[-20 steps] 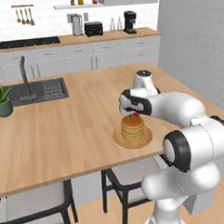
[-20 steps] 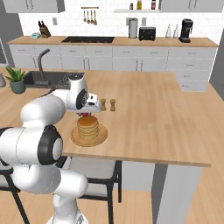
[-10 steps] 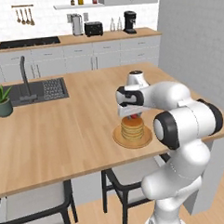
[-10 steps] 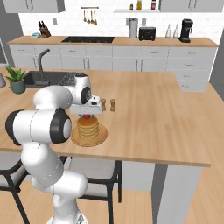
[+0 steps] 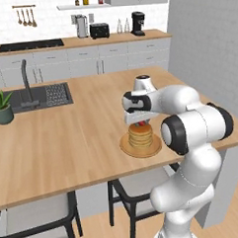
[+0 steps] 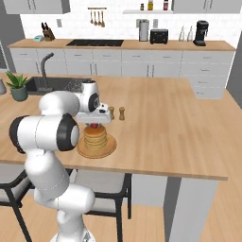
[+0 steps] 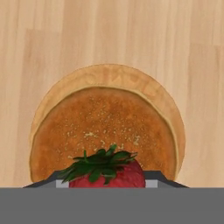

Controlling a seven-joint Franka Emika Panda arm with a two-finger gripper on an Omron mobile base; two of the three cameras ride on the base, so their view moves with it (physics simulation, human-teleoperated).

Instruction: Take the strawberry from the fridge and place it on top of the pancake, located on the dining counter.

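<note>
Directly above the pancake (image 7: 105, 131) stack, gripper (image 5: 139, 122) is pinching the strawberry (image 7: 108, 172) between its fingers. Pancake is sitting on a tan plate (image 6: 108, 147) at the near edge of the dining counter (image 5: 72, 138), two small shakers (image 6: 117, 113) standing just beyond.

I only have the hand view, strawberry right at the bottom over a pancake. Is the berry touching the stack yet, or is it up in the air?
Observer: The strawberry sits just above the pancake in the gripper; I can't tell whether it touches.
Operator: Is the stack near the counter edge?
Observer: Yes, its plate lies close to the chair-side edge of the dining counter.
Operator: Anything close by I could knock?
Observer: Two small shakers stand just beyond the plate, on the far side.
Operator: Is the gripper coming in tilted?
Observer: No, from the base views the hand points about straight down over the stack.
</note>
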